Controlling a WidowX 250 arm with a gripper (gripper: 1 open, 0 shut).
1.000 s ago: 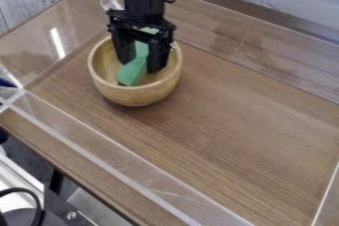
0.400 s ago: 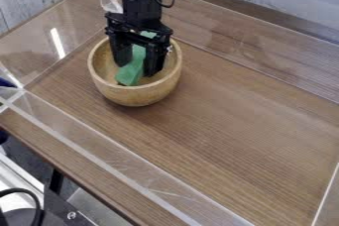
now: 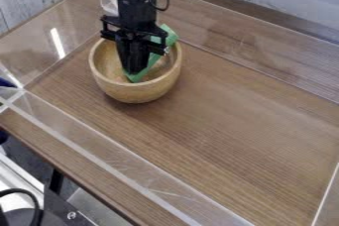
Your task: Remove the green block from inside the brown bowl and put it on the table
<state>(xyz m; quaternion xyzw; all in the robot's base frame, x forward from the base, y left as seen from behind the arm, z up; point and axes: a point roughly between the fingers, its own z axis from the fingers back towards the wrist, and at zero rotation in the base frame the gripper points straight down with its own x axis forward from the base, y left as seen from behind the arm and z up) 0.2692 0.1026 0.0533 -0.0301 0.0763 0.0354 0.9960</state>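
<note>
The brown bowl (image 3: 117, 91) stands on the table (image 3: 232, 121) at the back left. The green block (image 3: 145, 72) lies tilted inside it, with one end up near the right rim. My black gripper (image 3: 138, 64) reaches straight down into the bowl, and its fingers are drawn together on the block. The fingers hide the block's middle. The block is still inside the bowl.
Clear acrylic walls (image 3: 40, 47) run along the table's edges, one close behind and left of the bowl. Bare wood-grain tabletop stretches to the right and front of the bowl.
The fingers stood apart on either side of the block and have now closed on it. The block has tilted, with one end raised toward the right rim.
</note>
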